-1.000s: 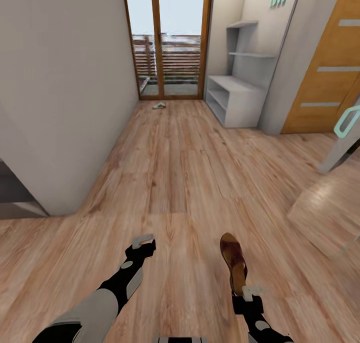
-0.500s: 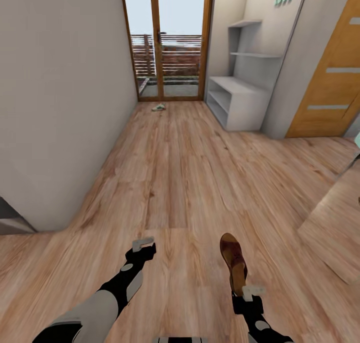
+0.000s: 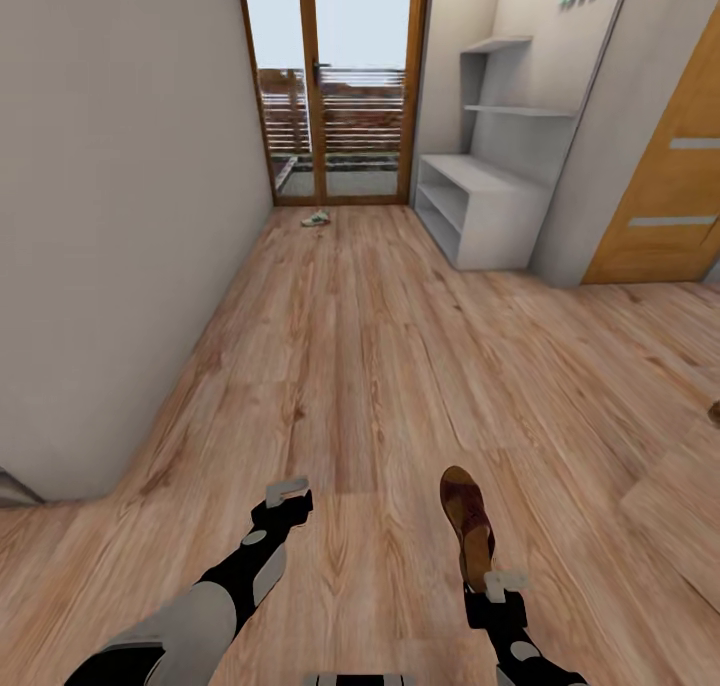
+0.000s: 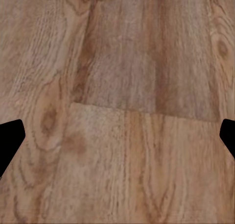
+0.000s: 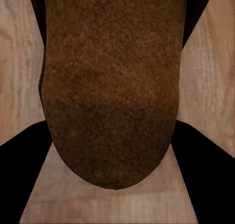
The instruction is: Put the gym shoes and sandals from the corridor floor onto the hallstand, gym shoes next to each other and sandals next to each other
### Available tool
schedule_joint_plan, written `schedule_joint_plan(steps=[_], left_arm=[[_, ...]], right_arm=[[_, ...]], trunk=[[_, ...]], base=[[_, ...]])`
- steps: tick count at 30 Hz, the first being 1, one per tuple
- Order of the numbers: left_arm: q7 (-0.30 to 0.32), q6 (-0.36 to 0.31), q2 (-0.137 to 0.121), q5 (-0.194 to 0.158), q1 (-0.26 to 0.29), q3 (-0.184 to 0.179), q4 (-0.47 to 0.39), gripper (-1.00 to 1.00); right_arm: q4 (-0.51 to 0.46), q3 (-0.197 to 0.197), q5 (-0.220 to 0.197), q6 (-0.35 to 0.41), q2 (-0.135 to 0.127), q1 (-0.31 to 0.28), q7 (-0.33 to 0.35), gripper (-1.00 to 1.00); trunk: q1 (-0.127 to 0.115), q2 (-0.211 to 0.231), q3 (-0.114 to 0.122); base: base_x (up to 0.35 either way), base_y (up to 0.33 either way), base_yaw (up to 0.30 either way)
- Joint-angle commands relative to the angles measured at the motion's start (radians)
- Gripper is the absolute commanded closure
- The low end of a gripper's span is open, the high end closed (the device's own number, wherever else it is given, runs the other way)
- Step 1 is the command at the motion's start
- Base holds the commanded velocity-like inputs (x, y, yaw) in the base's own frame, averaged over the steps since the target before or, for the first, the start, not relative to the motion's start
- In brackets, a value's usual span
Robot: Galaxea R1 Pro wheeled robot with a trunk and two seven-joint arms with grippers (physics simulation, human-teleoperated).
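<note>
Looking through the right wrist camera, I see my right gripper (image 5: pixel 115 136) with jaws clamped on a brown sandal (image 3: pixel 468 526), its grainy sole close up; the head camera shows its long axis pointing away down the corridor floor (image 3: pixel 380 346) toward the hallstand (image 3: pixel 480 211) and a distant gym shoe (image 3: pixel 316 219). My left gripper (image 4: pixel 117 136) hangs with jaws spread wide, empty.

Wood-plank floor (image 3: pixel 380 346) bears a gym shoe (image 3: pixel 316 219).

left claw (image 3: pixel 287 488) gapes wide and empty, right claw (image 3: pixel 497 582) clamps a sandal (image 3: pixel 468 526).
</note>
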State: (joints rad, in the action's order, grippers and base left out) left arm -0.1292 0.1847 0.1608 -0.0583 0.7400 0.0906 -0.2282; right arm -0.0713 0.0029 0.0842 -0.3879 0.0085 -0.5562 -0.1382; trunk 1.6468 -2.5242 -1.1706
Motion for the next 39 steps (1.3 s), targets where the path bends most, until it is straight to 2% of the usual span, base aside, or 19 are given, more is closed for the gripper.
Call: schedule_joint_plan(steps=[1,27,39], left_arm=[[0.001,0.004,0.001,-0.006,0.001,0.004,0.001,-1.0],[0.002,0.003,0.0,-0.006,0.001,0.003,0.001,-1.0],[0.002,0.001,0.001,-0.006,0.001,0.003,0.001,-1.0]], right_arm=[[0.001,0.0,0.009,-0.001,0.0,-0.001,-0.008,1.0],[0.001,0.0,0.011,-0.005,-0.001,-0.001,-0.006,1.0],[0.001,0.0,0.011,-0.006,-0.001,-0.001,-0.006,1.0]], trunk=[[0.0,0.0,-0.001],[0.0,0.0,-0.001],[0.0,0.0,0.01]], base=[[0.35,0.0,0.0],[0.35,0.0,0.0],[0.35,0.0,0.0]])
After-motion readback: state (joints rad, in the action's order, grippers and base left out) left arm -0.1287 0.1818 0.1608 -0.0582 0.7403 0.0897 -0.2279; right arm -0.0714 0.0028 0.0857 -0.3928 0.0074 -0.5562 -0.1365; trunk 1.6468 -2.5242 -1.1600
